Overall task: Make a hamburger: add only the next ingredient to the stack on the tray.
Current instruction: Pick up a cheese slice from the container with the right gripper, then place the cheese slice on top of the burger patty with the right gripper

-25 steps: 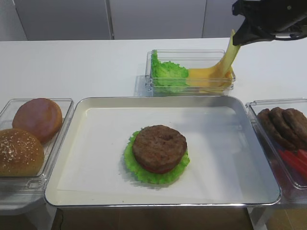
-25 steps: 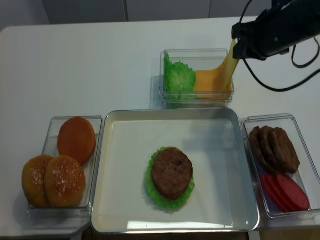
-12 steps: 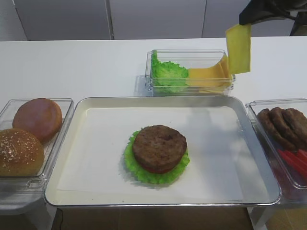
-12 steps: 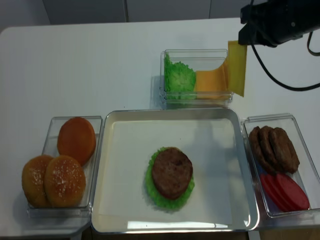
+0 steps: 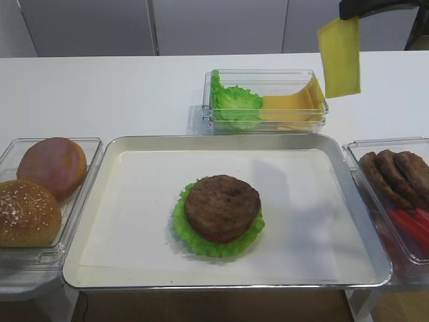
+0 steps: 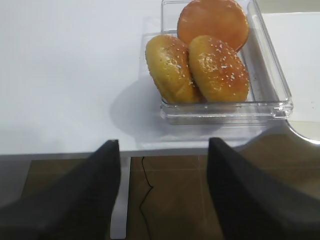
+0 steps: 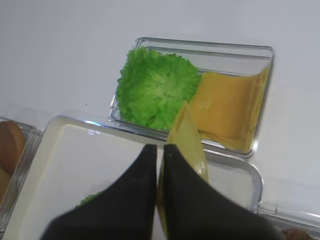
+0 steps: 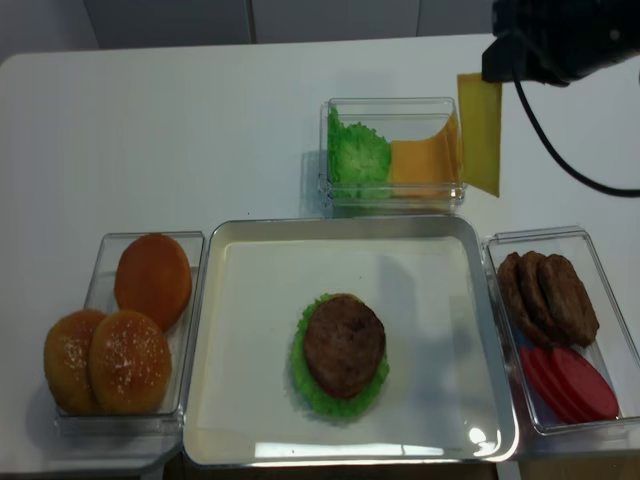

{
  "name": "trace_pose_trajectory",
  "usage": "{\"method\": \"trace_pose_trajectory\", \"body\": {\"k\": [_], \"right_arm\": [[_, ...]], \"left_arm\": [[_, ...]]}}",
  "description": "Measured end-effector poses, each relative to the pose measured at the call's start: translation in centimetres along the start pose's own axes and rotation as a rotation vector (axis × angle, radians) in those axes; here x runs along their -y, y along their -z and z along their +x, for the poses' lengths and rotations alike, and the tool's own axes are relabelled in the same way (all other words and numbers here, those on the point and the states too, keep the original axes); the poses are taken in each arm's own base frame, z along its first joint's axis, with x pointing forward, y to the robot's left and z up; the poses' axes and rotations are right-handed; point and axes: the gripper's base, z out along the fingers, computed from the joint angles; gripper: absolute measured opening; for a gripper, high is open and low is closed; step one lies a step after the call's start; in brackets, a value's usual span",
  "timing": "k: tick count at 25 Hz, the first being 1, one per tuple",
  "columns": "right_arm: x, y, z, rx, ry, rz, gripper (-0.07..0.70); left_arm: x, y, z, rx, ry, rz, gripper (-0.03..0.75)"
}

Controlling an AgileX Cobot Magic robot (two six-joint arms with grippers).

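A yellow cheese slice [image 5: 340,57] hangs free in the air above the right end of the clear lettuce-and-cheese container [image 5: 265,100]. My right gripper [image 5: 350,12] is shut on its top edge. The right wrist view shows the slice [image 7: 189,135] pinched edge-on between the right gripper's [image 7: 161,148] black fingers. The stack [image 5: 222,206], a brown patty over green lettuce, sits in the middle of the silver tray [image 5: 221,139]. Near the table's front left edge my left gripper [image 6: 164,145] is open and empty, just in front of the bun container [image 6: 225,107].
At the left, a clear container [image 5: 13,151] holds buns. Another [image 5: 375,144] at the right holds loose patties and red slices. In the back container lie a lettuce leaf [image 7: 157,87] and more cheese slices [image 7: 227,107].
The cheese slice has come out of its container with my right gripper. It now hangs free, higher and a little to the right. The left arm has not moved.
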Motion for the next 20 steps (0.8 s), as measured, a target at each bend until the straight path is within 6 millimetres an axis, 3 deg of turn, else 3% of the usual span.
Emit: {"method": "trace_pose_trajectory", "body": {"k": [20], "right_arm": [[-8.1,-1.8,3.2,-0.171,0.155,-0.131,0.04]], "left_arm": [[0.0,0.0,0.0,0.0,0.0,0.0,0.411]]}}
